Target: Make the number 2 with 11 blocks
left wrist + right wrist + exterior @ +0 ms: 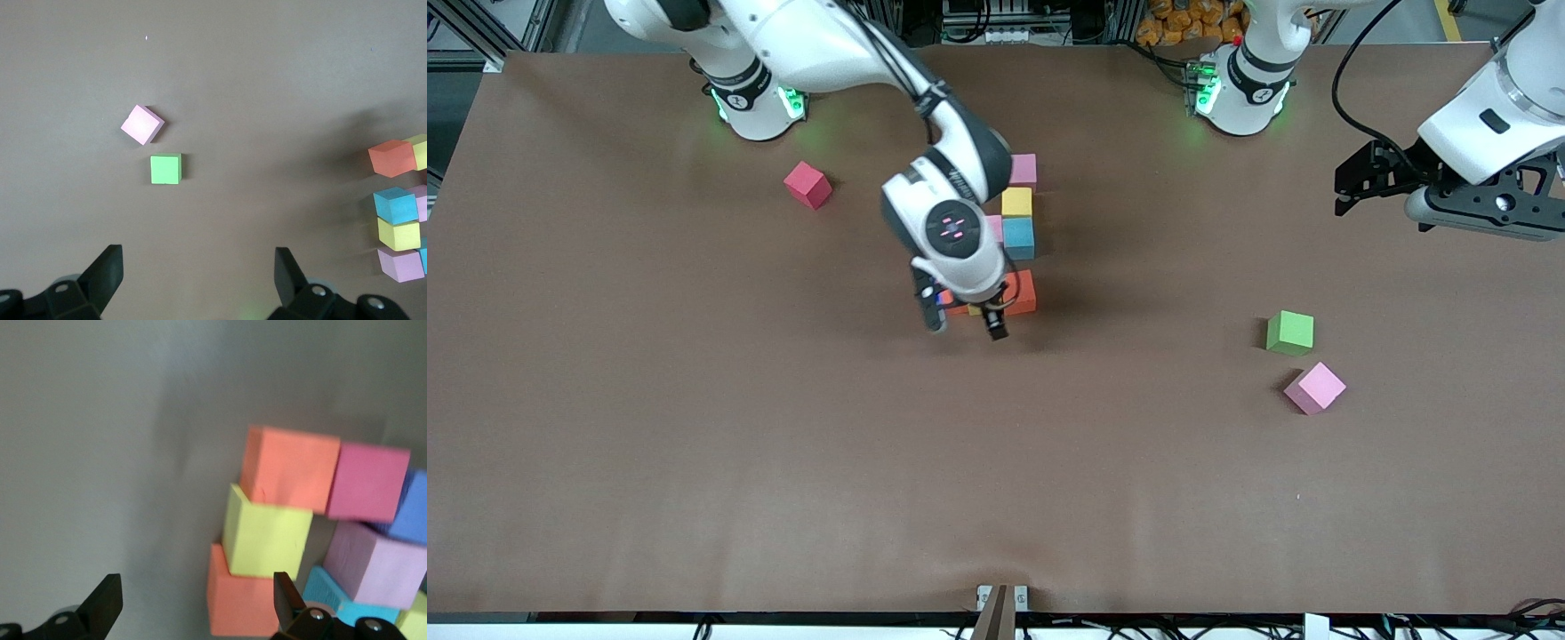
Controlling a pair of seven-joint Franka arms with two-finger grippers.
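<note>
While the loose pink block (1315, 388) lies nearest the front camera beside the green cube (1290, 332), left gripper (1352, 188) hangs above with fingers apart; right gripper (965, 322), fingers apart, hovers over the partial number 2 (1017, 231); red block (807, 185) lies farthest.

Nothing really readable here. My right arm (951, 191) has dark lettering on its wrist segment, prob. a brand name, but I can't make out the letters; the pink marks on its round cap aren't text. No labels or nos. on the blocks (1017, 218) or the table (694, 427).
</note>
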